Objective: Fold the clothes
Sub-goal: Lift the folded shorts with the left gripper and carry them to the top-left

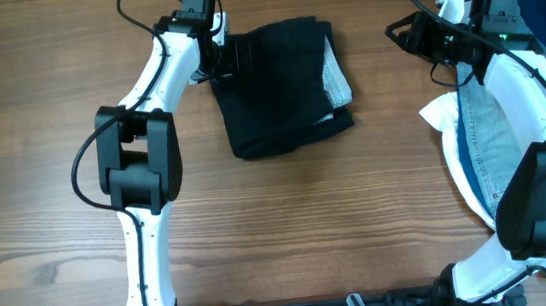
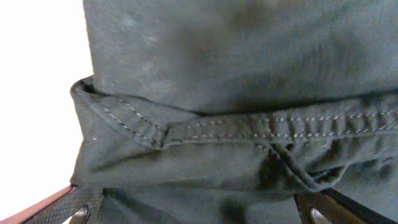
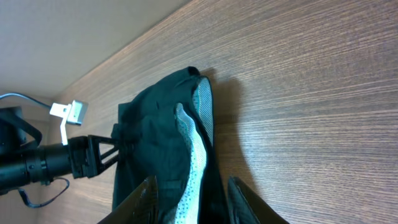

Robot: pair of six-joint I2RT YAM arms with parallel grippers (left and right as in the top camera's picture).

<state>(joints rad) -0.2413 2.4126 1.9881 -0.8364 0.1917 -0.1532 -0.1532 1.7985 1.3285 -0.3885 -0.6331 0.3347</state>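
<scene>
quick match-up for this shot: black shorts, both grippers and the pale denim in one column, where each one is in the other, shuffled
1 black shorts
2 left gripper
3 right gripper
4 pale denim garment

a at the shorts' left edge
b at the table's right edge
c middle of the table
d right of the shorts, apart from them

Pairs: 1-c, 2-a, 3-d, 4-b

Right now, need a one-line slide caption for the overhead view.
Left tool at the edge of the folded black shorts; right tool apart, beside pale denim.
</scene>
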